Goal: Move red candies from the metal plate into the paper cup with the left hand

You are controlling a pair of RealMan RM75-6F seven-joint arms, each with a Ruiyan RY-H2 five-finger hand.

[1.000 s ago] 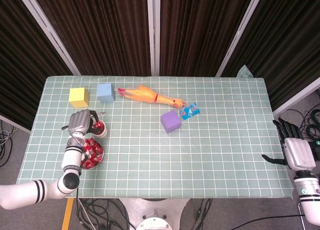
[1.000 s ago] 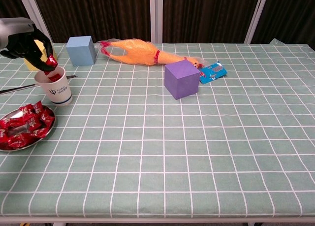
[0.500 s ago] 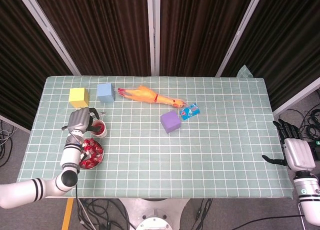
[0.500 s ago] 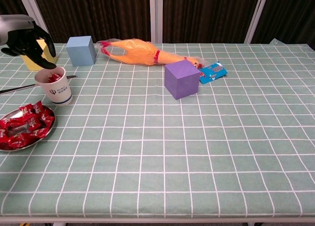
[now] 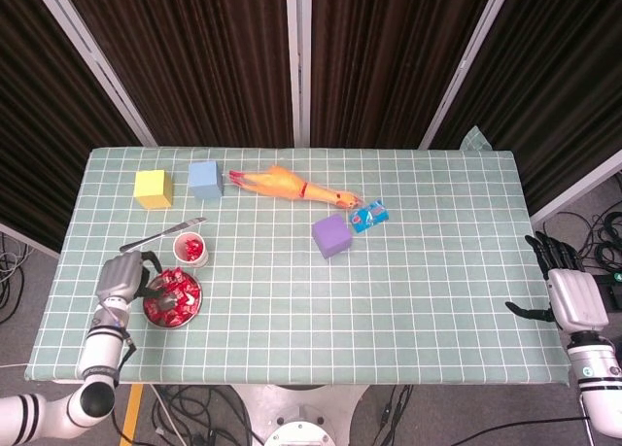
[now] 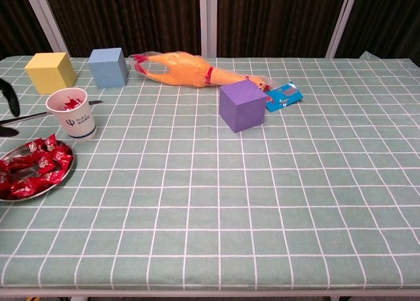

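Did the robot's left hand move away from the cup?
Yes. The left hand was over the paper cup and has come back toward the near edge, beside the metal plate.

Left hand [image 5: 121,277] empty, fingers spread; right hand [image 5: 569,295] open, idle

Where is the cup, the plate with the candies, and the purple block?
Cup [image 6: 78,120], chest view, on its white side.
Plate [image 6: 55,183], chest view, on its metal rim.
Purple block [image 6: 242,106], chest view, on its front face.

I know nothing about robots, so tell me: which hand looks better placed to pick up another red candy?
The left hand: it sits at the metal plate of red candies, beside the paper cup. The right hand hangs off the table's far edge.
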